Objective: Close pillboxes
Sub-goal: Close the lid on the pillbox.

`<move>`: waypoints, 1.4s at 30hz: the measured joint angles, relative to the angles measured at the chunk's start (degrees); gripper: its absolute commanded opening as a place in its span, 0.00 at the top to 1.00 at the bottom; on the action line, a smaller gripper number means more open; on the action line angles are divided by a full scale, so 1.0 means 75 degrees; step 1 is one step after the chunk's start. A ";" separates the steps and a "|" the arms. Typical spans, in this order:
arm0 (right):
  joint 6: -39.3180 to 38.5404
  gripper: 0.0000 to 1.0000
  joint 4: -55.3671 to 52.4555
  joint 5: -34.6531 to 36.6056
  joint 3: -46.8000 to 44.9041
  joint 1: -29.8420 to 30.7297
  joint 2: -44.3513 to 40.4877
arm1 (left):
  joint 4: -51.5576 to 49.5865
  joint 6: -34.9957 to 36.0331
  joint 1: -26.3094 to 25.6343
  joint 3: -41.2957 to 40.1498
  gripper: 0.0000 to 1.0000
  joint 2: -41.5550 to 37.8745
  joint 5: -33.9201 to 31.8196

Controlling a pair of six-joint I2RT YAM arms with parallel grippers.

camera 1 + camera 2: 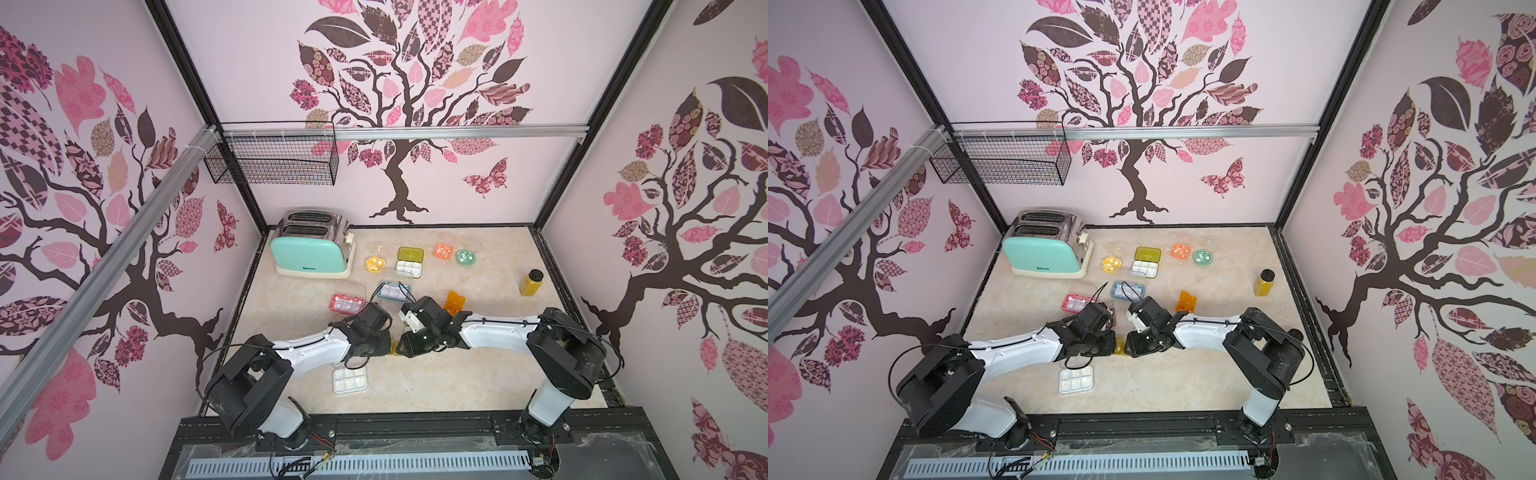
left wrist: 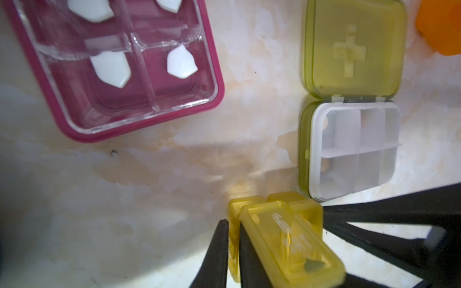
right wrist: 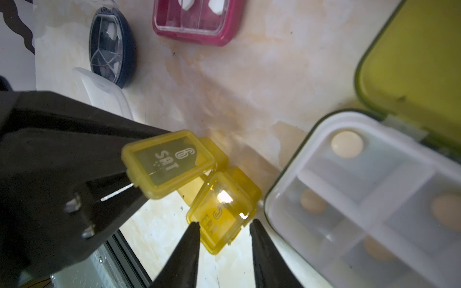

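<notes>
A small yellow pillbox (image 3: 222, 217) with lids marked SAT and FRI sits between my two arms; in both top views only a sliver of it (image 1: 394, 347) shows. My left gripper (image 2: 233, 224) is shut on one thin yellow wall of it. My right gripper (image 3: 224, 225) is open, its fingers either side of the FRI lid's free end. The SAT lid (image 3: 169, 162) stands raised. A maroon pillbox (image 2: 124, 74) and an open yellow-green pillbox with a white insert (image 2: 354, 149) lie close by.
Farther back lie pink (image 1: 347, 302), blue (image 1: 392, 291), round yellow (image 1: 375, 263), orange (image 1: 443, 250) and mint (image 1: 466, 257) boxes. A white box (image 1: 350, 380) lies near the front. A mint toaster (image 1: 311, 249), an amber bottle (image 1: 530, 282) and an orange block (image 1: 454, 302) also stand on the table.
</notes>
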 measured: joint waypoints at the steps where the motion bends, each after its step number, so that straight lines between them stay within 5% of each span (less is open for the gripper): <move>1: 0.0006 0.64 0.0006 -0.0003 0.0000 0.0000 0.0035 | 0.0000 0.0000 0.0000 0.0000 0.87 0.0000 0.0003; 15: 0.0216 0.69 0.0055 -0.0047 0.0029 0.0006 0.0140 | 0.0015 -0.0003 0.0000 0.0000 0.87 0.0000 -0.0003; 24: 0.0315 0.61 -0.0055 -0.0111 0.0163 0.0009 0.0254 | 0.0017 0.0038 0.0003 -0.0023 0.88 -0.0038 0.0023; 33: 0.0367 0.58 -0.0131 -0.0023 0.0230 0.0012 0.0254 | -0.0172 0.0262 0.0000 -0.0119 0.63 -0.0568 0.0242; 42: 0.0533 0.62 -0.0064 0.0052 0.0326 0.0012 0.0254 | -0.0778 0.0440 0.0000 -0.0070 0.54 -0.1428 0.0233</move>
